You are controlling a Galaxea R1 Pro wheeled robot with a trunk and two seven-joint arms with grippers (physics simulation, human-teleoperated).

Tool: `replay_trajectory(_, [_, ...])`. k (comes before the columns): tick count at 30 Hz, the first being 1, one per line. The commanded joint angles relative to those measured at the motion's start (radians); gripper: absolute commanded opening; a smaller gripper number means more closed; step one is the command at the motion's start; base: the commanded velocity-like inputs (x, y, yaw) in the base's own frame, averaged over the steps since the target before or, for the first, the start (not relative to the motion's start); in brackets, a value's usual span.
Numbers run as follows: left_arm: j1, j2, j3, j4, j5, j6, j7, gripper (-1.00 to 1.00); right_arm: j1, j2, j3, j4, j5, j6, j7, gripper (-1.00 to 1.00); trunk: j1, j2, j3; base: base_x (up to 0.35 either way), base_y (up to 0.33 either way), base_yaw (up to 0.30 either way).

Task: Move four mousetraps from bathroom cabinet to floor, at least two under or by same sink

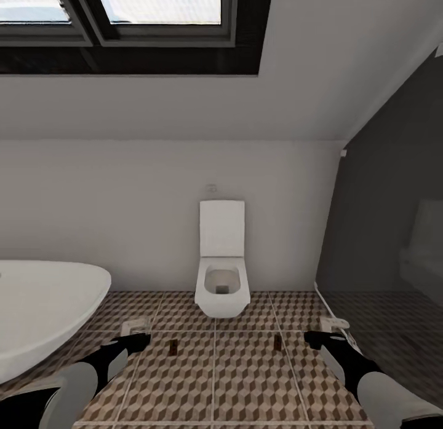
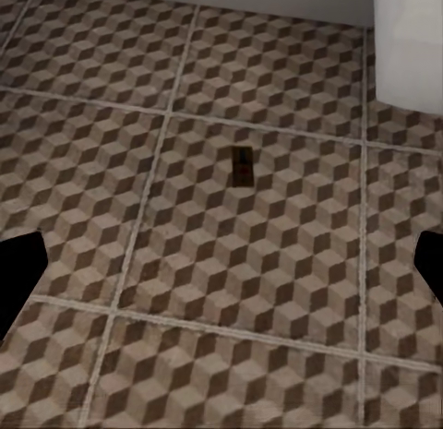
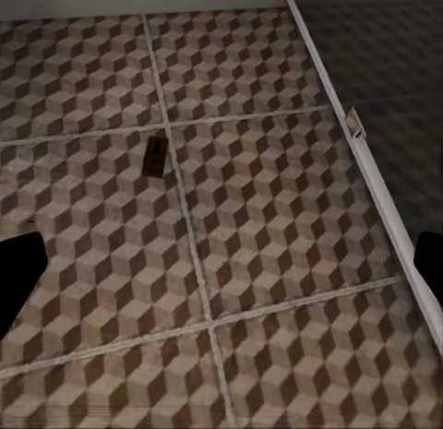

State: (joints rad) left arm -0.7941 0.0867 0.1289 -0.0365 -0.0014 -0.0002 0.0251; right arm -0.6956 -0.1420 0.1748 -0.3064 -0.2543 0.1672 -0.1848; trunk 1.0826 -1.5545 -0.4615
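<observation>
Two mousetraps lie flat on the cube-patterned bathroom floor (image 1: 215, 380) in front of the toilet. One mousetrap (image 1: 174, 346) (image 2: 244, 164) is just right of my left gripper (image 1: 138, 334). The other mousetrap (image 1: 278, 342) (image 3: 155, 155) is just left of my right gripper (image 1: 330, 332). Both grippers hover low over the tiles, open, with nothing between their dark fingers (image 2: 20, 272) (image 3: 18, 277). The cabinet and the sink are out of view.
A white toilet (image 1: 221, 275) hangs on the far wall straight ahead. A white oval bathtub (image 1: 43, 312) fills the left side. A dark glass partition (image 1: 381, 263) with a pale floor rail (image 3: 369, 171) runs along the right. A skylight (image 1: 123, 11) sits in the sloped ceiling.
</observation>
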Motion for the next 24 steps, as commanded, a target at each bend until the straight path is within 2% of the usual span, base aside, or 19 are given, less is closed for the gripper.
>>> replay_trajectory(1, [0.000, 0.000, 0.006, 0.007, 0.000, 0.001, 0.001, 1.00, 0.000, -0.001, 0.009, 0.024, -0.008, 0.006, -0.006, 1.00, -0.004, 0.007, 0.002, 0.000, 0.000, 0.000])
replay_trajectory(8, [0.007, -0.001, 0.006, 0.029, 0.000, 0.008, 0.004, 1.00, 0.000, 0.000, 0.013, 0.228, -0.004, -0.001, -0.002, 1.00, -0.031, 0.056, 0.024, 0.000, 0.000, 0.000])
replay_trajectory(11, [0.012, 0.000, 0.006, 0.032, 0.000, 0.021, 0.004, 1.00, 0.004, -0.002, 0.013, 0.283, -0.005, -0.005, -0.001, 1.00, -0.042, 0.077, 0.033, 0.000, 0.000, 0.000])
replay_trajectory(15, [0.032, -0.001, 0.006, 0.033, 0.000, 0.045, 0.003, 1.00, 0.004, -0.003, 0.014, 0.310, -0.006, -0.007, -0.002, 1.00, -0.042, 0.077, 0.033, 0.000, 0.000, 0.000])
replay_trajectory(18, [0.072, -0.004, 0.006, 0.034, -0.001, 0.069, 0.003, 1.00, 0.012, -0.002, 0.014, 0.324, -0.005, -0.007, -0.005, 1.00, -0.042, 0.077, 0.033, 0.000, 0.000, 0.000])
replay_trajectory(24, [0.156, -0.008, 0.006, 0.035, 0.000, 0.090, 0.003, 1.00, 0.100, -0.002, 0.014, 0.335, 0.005, -0.008, -0.010, 1.00, -0.042, 0.077, 0.033, 0.000, 0.000, 0.000])
